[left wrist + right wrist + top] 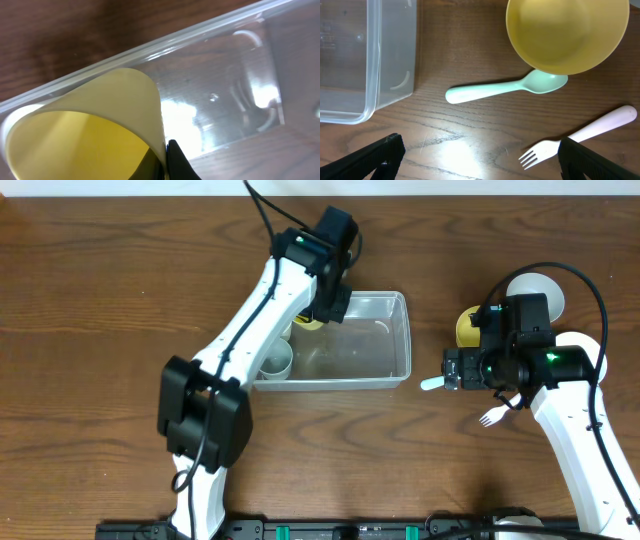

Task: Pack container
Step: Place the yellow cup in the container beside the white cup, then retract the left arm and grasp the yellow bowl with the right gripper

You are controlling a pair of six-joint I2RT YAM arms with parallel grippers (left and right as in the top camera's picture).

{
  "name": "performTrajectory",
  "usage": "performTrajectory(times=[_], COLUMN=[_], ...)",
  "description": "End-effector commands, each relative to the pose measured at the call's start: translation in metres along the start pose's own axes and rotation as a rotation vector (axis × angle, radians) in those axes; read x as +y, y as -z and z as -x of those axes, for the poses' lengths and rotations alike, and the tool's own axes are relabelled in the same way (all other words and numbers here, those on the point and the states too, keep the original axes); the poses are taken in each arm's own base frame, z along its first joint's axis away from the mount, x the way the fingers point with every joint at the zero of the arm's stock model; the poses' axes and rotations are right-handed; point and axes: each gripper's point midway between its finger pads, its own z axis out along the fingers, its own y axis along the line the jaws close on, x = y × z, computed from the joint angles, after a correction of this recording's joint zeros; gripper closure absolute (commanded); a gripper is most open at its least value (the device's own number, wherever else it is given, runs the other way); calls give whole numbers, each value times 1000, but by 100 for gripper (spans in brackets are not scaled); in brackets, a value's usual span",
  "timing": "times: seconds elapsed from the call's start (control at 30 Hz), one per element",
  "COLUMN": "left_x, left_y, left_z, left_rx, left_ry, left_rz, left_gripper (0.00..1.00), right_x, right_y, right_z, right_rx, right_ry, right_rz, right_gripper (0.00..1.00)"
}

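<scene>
Grip is probably best taken at the rim of the light, flexy clear rectangular plastic container (370,350), left tool (322,315) clamped on a yellow plastic cup (100,100), right tool (480,161) spread.

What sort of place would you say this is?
Probably a robotics lab tabletop staged with kitchenware: a dark wood-grain table, a clear plastic rectangular container, and a round yellow plastic bowl beside a mint-green plastic spoon.

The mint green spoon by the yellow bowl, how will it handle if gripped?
The spoon looks like rigid plastic, so probably light and stiff. Lying flat on the table, its smooth handle may slip when pinched.
</scene>
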Motion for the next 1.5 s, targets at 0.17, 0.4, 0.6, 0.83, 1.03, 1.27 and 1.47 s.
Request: performTrajectory(times=[0.17,0.4,0.6,0.83,1.03,1.27,1.47], left_x=[20,27,23,40,94,166,182], left_y=[-39,-42,-12,86,170,198,173], left_z=[-7,-7,5,20,-7,-54,-77], left_rx=[86,92,13,-218,-348,-372,-286], left_ry=[-4,-14,-24,11,208,507,581], left_rz=[71,73,63,105,125,135,93], left_gripper=[94,75,52,50,43,41,41], right_x=[-2,-2,-3,-4,-21,-31,-43], right_y=[3,3,3,7,50,36,-39], right_z=[5,5,4,10,53,93,87], right_rx=[-16,-15,-11,-31,-144,-112,62], right_ry=[-18,-18,-18,-18,-35,40,28], right_rz=[-3,-3,-3,-13,-105,-125,-148], right_gripper=[1,1,1,1,1,1,1])
